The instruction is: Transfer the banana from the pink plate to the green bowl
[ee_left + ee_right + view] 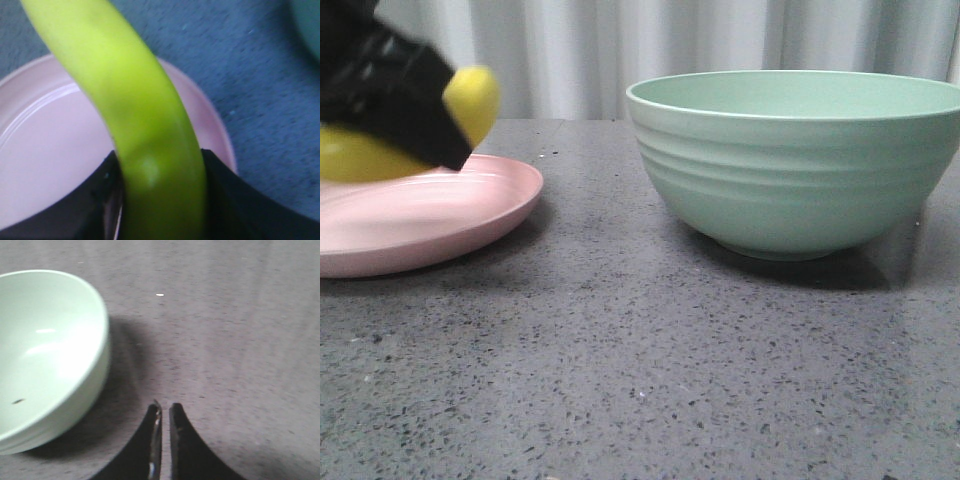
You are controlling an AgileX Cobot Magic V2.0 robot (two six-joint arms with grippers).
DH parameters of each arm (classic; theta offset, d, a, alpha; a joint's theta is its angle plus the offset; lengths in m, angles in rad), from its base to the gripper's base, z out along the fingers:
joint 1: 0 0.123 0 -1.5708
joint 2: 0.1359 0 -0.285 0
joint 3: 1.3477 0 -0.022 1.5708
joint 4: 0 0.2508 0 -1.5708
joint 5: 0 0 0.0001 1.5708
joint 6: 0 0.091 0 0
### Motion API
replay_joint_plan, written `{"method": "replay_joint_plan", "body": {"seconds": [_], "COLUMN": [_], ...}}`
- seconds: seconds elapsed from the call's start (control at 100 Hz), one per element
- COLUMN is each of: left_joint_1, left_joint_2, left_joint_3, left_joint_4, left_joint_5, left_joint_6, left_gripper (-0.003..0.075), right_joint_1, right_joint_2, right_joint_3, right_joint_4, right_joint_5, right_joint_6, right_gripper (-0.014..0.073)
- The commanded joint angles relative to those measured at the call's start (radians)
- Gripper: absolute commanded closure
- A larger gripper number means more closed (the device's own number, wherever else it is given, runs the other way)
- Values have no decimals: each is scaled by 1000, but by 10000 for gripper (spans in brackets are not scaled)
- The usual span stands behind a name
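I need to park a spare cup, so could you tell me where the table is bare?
Bare grey table lies between the pink plate and the green bowl, and across the front. The plate is crowded: the left pincer grips the banana there.

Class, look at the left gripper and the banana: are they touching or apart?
Touching. In the left wrist view, the left gripper has a dark finger pressed against each side of the banana, no gap showing, above the pink plate.

Soft even light; left wrist view blurred.
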Motion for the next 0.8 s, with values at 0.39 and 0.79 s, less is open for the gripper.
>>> {"method": "replay_joint_plan", "body": {"seconds": [0.39, 0.79], "left_joint_1": [-308, -411], "left_joint_2": [-103, -103], "left_joint_3": [-139, -139], "left_joint_4": [-8, -8], "left_joint_5": [-56, -82], "left_joint_6": [5, 5], "left_gripper": [741, 741], "right_joint_1": [321, 431], "right_joint_2": [211, 501], "right_joint_3": [-286, -447], "right_joint_4": [277, 518], "right_joint_5": [-125, -143], "right_joint_6": [-16, -16], "right_gripper": [228, 228]}}
